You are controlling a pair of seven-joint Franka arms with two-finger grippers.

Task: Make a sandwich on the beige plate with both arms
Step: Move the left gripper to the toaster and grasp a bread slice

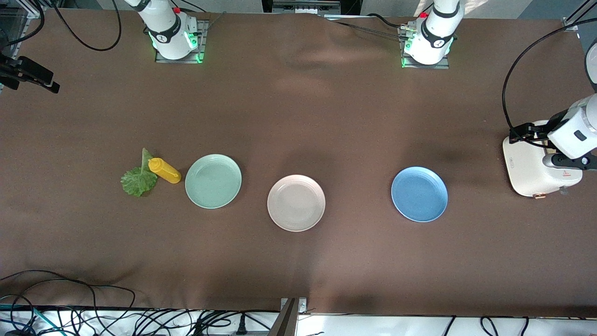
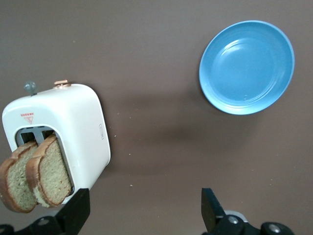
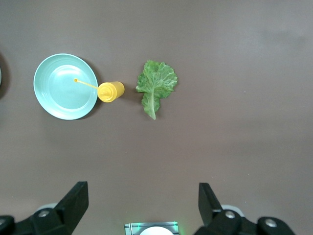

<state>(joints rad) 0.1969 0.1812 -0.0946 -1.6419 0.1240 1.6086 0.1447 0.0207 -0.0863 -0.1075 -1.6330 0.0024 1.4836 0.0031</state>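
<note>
We found the beige plate (image 1: 296, 203) bare at the middle of the table (image 1: 326, 116), between the mint-green plate (image 1: 213, 181) toward the right arm's end and the blue plate (image 1: 419, 194) toward the left arm's end, so no part of the sandwich had been laid yet. The two bread slices (image 2: 36, 177) stood upright in the slots of the white toaster (image 1: 531, 165), which sat near the table's edge at the left arm's end; we judged that was why the left pincer (image 2: 142, 210) hung over that corner, its fingers spread wide and holding nothing. The lettuce leaf (image 1: 138, 178) lay flat on the cloth beside the yellow squeeze bottle (image 1: 164, 170), which stood just beside the mint-green plate with its nozzle leaning over that plate's rim in the right wrist view. The right pincer (image 3: 142, 208) hovered high over that group, likewise fully open and empty, placed, we thought, to take the leaf. The bottle stood close to but clear of the leaf, so a descent there would want care not to knock it. Broad bare cloth lay around the beige plate on every side, giving both arms room to come in from their own ends without crossing; the blue plate lay between the toaster and the target, something the bread would have to pass over.
</note>
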